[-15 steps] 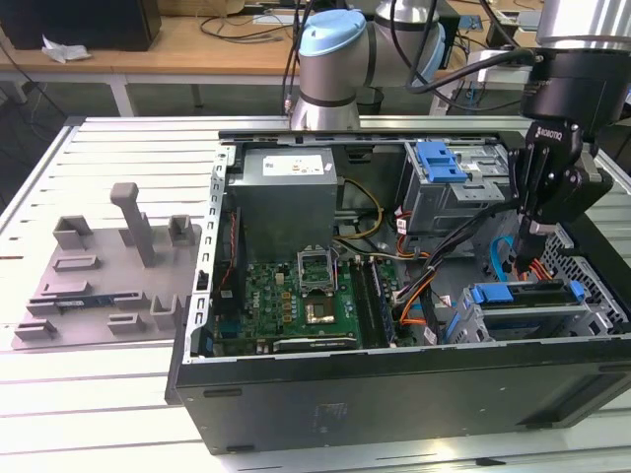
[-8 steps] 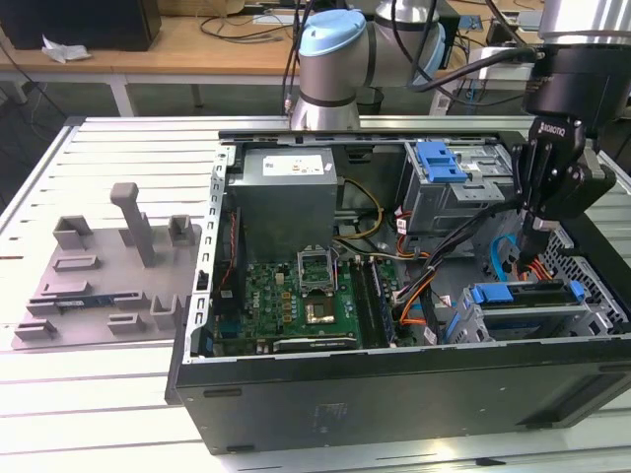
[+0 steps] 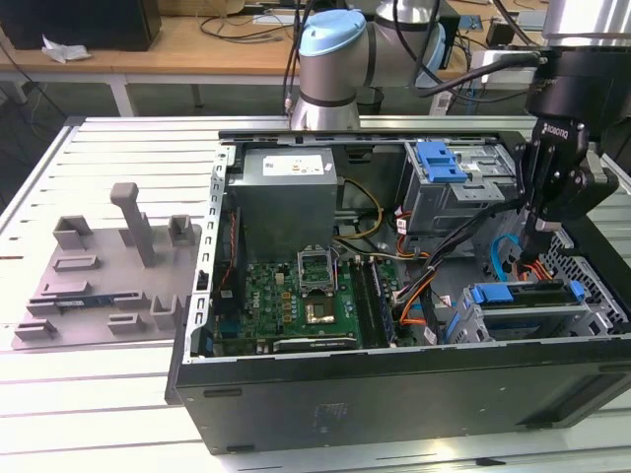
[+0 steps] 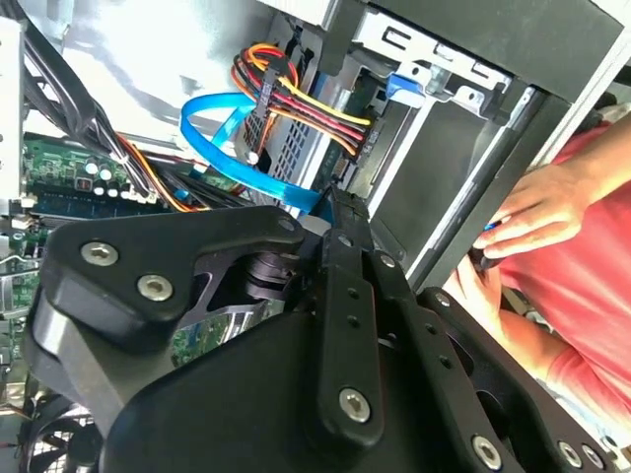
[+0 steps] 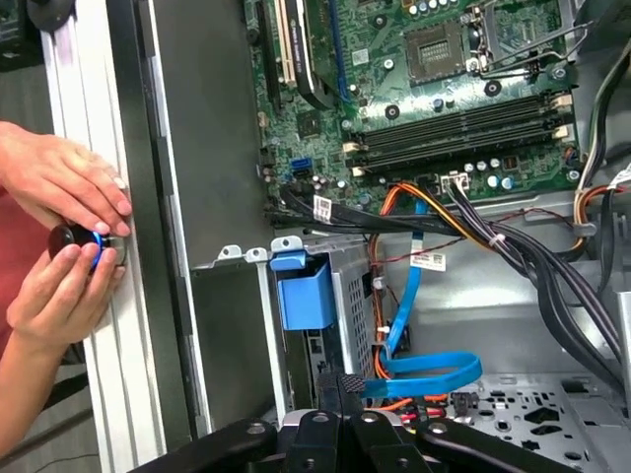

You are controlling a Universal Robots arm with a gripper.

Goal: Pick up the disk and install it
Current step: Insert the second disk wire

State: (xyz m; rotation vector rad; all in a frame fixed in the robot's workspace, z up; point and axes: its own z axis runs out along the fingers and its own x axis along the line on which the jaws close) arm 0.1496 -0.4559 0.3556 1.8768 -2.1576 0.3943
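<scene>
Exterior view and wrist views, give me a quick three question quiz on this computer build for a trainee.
1. True or false: the gripper hangs outside the computer case.
2. In the first wrist view, the flat cable looping near the gripper is: A blue, B green, C white.
3. Fill in: in the first wrist view, a person's two ___ hold a small object at the table edge.
Key: 1 false, it reaches inside the case; 2 A; 3 hands.
</scene>
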